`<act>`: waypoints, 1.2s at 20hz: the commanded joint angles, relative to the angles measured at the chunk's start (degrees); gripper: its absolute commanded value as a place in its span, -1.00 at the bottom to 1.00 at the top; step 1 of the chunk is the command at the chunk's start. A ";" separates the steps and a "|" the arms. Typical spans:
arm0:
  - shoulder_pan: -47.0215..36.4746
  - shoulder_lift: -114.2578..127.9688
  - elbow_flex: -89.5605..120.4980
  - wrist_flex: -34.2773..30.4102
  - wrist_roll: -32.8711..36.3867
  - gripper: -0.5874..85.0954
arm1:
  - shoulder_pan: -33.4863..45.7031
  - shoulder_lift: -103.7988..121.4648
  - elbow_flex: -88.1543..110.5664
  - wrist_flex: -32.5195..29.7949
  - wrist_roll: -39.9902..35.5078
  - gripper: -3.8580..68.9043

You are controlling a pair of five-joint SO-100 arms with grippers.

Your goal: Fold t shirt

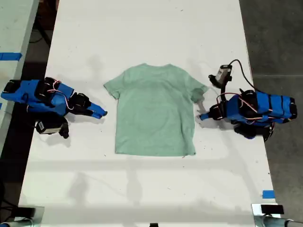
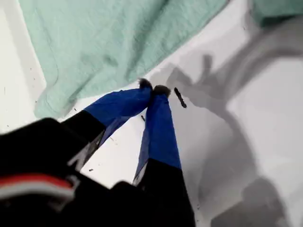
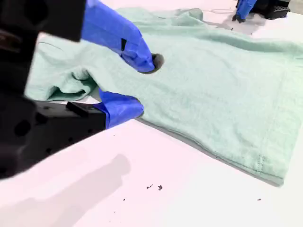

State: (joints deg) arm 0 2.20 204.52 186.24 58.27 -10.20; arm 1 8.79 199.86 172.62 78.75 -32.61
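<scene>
At the exterior view's left, my first gripper point(image 1: 102, 113) hovers over the white table point(image 1: 142, 28) with its jaws parted, just short of the cloth. In mid-frame the t shirt point(image 1: 154, 113) lies flat and open, neck toward the top. At the right, my second gripper point(image 1: 202, 116) stands with jaws shut at the shirt's side edge, below the rumpled sleeve point(image 1: 199, 92). I judge no fold is made yet; all the folding remains
</scene>
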 commanded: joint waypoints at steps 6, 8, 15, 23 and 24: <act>0.44 0.44 2.37 0.00 -0.44 -0.72 | 35.95 -41.48 -25.49 -7.65 -8.61 -0.19; 0.44 0.44 2.37 0.00 -0.44 -0.72 | 41.48 -41.66 -24.43 -10.99 -8.88 -0.11; 0.44 0.44 2.37 0.00 -0.44 -0.72 | 45.26 -64.78 -20.13 -34.45 -3.87 -0.19; 0.44 0.44 2.37 0.00 -0.35 -0.72 | 44.47 -70.66 -28.48 -29.79 -7.12 -0.85; 0.44 0.44 2.37 0.00 -0.35 -0.72 | 43.86 -69.79 -32.17 -27.33 -9.05 -0.85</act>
State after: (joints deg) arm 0 2.20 204.52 186.24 58.27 -10.20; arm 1 53.61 128.94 147.57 48.08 -38.76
